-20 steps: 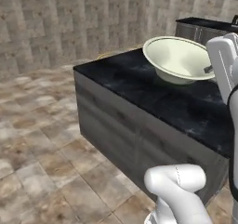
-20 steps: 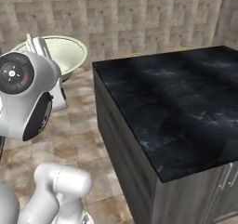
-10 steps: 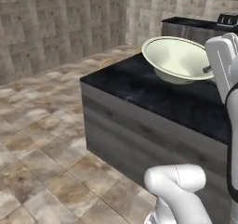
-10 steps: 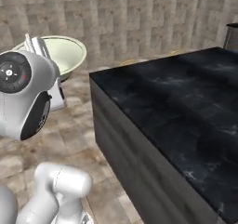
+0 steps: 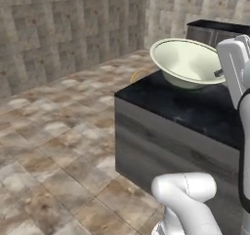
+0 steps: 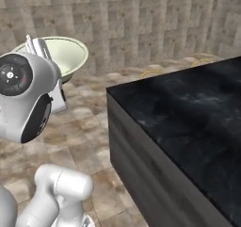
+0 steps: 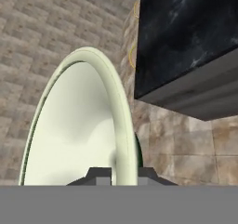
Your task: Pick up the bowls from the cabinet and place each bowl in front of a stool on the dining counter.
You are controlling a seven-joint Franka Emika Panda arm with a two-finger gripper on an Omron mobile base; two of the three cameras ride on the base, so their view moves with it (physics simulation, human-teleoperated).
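Observation:
A glossy cream bowl (image 5: 183, 61) hangs in the air over the floor beside the dining counter (image 5: 195, 107), a black white-veined marble island with dark grey sides. My gripper (image 7: 124, 172) is shut on the bowl's rim, and the bowl (image 7: 79, 121) stands on edge in the hand view. From the right base view the bowl (image 6: 66, 56) is up left behind my arm, with the dining counter (image 6: 188, 113) to its right. The yellow-gold ring of a stool (image 6: 151, 73) peeks past the counter's far edge, and another stool (image 6: 203, 61) shows further right. The cabinet is out of view.
Brown stone floor tiles (image 5: 53, 131) spread to the left of the island. Tiled walls (image 6: 141, 23) close the room behind. A dark wall countertop (image 5: 215, 27) over grey cabinets stands far back right. My white arm base (image 5: 185, 200) fills the lower foreground.
The whole picture has shifted, so the base has driven: the island now lies further right in both base views. The bowl stays in the shut gripper.

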